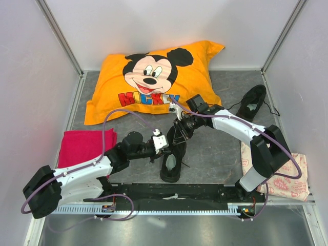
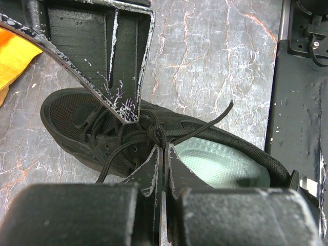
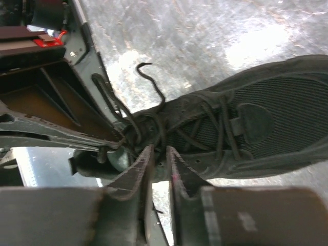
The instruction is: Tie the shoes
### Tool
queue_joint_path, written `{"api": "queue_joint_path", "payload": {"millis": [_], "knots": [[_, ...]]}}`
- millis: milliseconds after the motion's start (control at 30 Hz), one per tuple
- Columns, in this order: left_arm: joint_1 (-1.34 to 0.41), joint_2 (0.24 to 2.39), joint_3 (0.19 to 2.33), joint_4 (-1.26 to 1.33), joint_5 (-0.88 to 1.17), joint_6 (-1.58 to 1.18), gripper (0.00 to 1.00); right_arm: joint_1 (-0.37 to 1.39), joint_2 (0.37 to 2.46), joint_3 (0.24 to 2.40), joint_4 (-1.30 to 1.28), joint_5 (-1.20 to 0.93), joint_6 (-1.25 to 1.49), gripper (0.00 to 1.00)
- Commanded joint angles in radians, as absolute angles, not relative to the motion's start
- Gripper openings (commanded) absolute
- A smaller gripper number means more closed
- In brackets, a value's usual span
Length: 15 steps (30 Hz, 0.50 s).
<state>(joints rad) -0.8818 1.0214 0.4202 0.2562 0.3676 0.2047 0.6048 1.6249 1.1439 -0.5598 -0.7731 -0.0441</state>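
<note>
One black shoe (image 1: 170, 163) lies between the arms with its toe toward the back, and its pale insole (image 2: 220, 161) shows. My left gripper (image 2: 164, 146) is shut on a black lace right at the knot (image 2: 158, 134) over the tongue. My right gripper (image 3: 159, 148) hovers over the same lacing from the other side. Its jaws stand a narrow gap apart with the tips at the laces, and nothing shows pinched between them. A loose lace end (image 3: 148, 77) curls onto the table. The second shoe (image 1: 252, 102) lies at the back right, untouched.
An orange Mickey pillow (image 1: 154, 77) fills the back. A red cloth (image 1: 84, 146) lies at the left and a printed pale cloth (image 1: 287, 179) at the right near the right arm's base. A black rail (image 1: 174, 192) runs along the near edge. Walls close in on both sides.
</note>
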Motion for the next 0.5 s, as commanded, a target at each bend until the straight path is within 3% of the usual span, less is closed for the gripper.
{"api": "queue_joint_path", "payload": {"millis": [0,33,67,467], "knots": [[-0.879,1.026,0.471,0.245,0.361,0.242,0.01,0.604,1.64,1.193,-0.575,-0.851,-0.038,0.17],[-0.879,1.026,0.472,0.242,0.357,0.241,0.02,0.604,1.638,1.198,-0.577,-0.856,-0.04,0.13],[-0.879,1.029,0.476,0.239,0.357,0.239,0.02,0.604,1.635,1.201,-0.577,-0.856,-0.046,0.01],[-0.873,1.066,0.535,0.134,0.314,0.219,0.02,0.603,1.575,1.172,-0.523,-0.824,-0.015,0.0]]}}
